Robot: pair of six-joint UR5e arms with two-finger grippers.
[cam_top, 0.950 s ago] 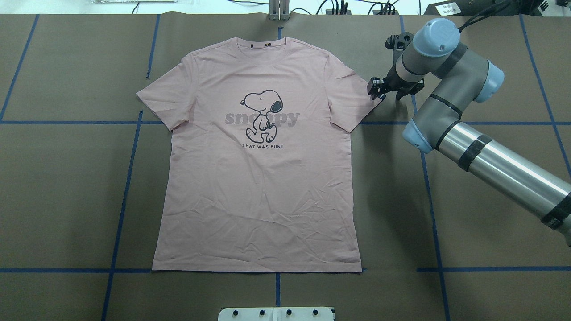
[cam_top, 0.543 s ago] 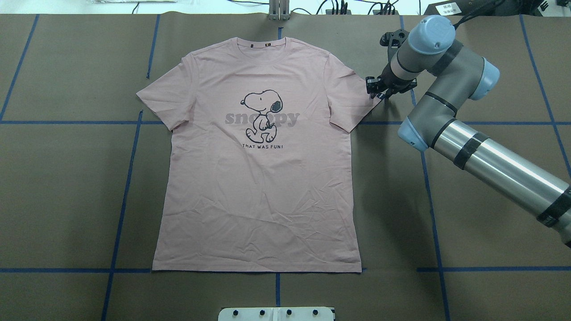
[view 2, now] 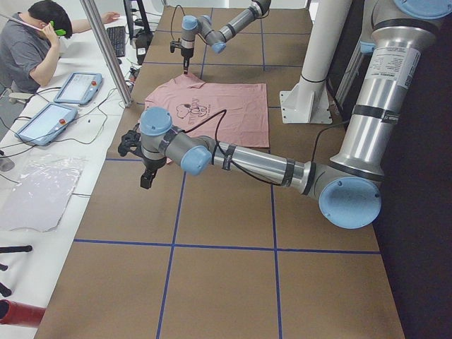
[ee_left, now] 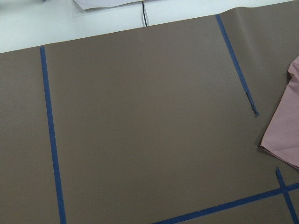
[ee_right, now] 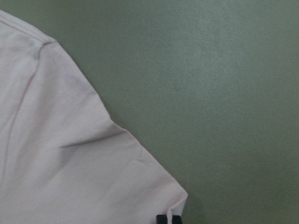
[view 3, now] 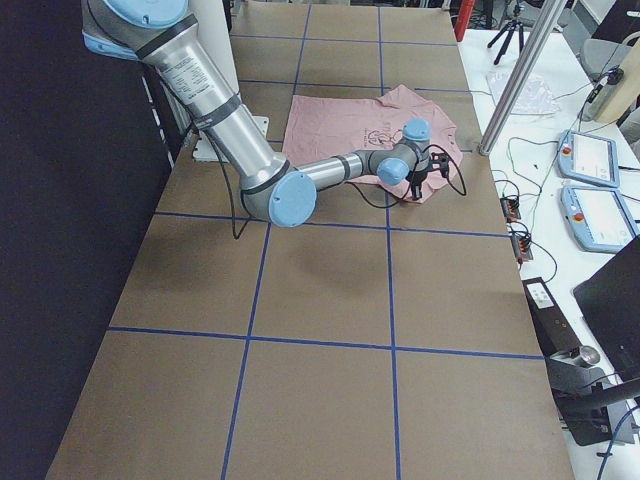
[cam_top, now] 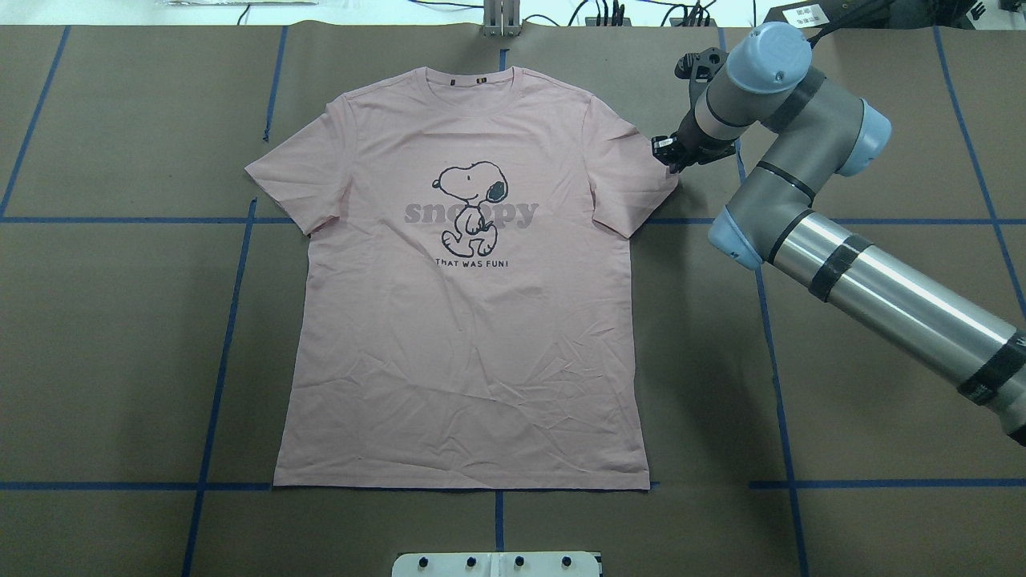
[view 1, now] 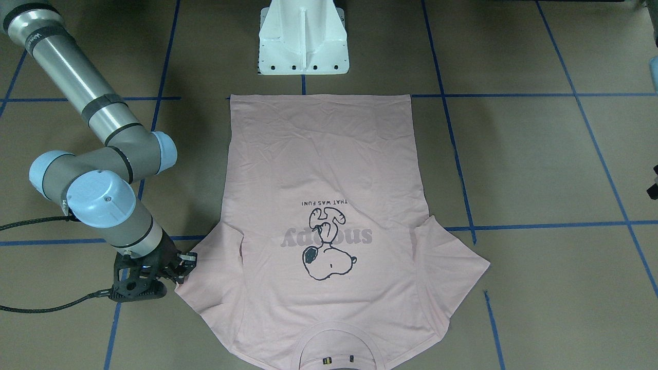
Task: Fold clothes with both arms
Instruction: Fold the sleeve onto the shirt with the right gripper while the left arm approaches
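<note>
The table [cam_top: 882, 96], covered in brown paper crossed by blue tape lines, shows bare paper on every side of the T-shirt [cam_top: 465, 361]. That gives room to sweep a sleeve or a side inward without meeting anything. The white pedestal base [view 1: 303, 41] sits just beyond the hem [cam_top: 461, 486], apart from it.

The T-shirt lies flat and face up in the middle of the table, collar [cam_top: 469, 78] away from the robot, with light creases across the lower half. It looks like thin, limp knit: light, soft and not fragile. It is likely to sag and drag on the paper if lifted by one point only. Sleeve tips, shoulder seams and hem corners look like the best holds, pinched low so a finger slides under a single edge.

The right arm [cam_top: 874, 288] reaches across to the sleeve [cam_top: 633, 176] on the robot's right. The left arm [view 2: 261, 162] hangs over bare paper, well apart from the other sleeve [ee_left: 285, 135].

The right gripper [cam_top: 667, 152] sits at the sleeve's outer corner. The wrist view shows the fingertips at the cloth's edge, with the fabric pinched between them. The left gripper [view 2: 146, 176] points down, and its spread cannot be told.
</note>
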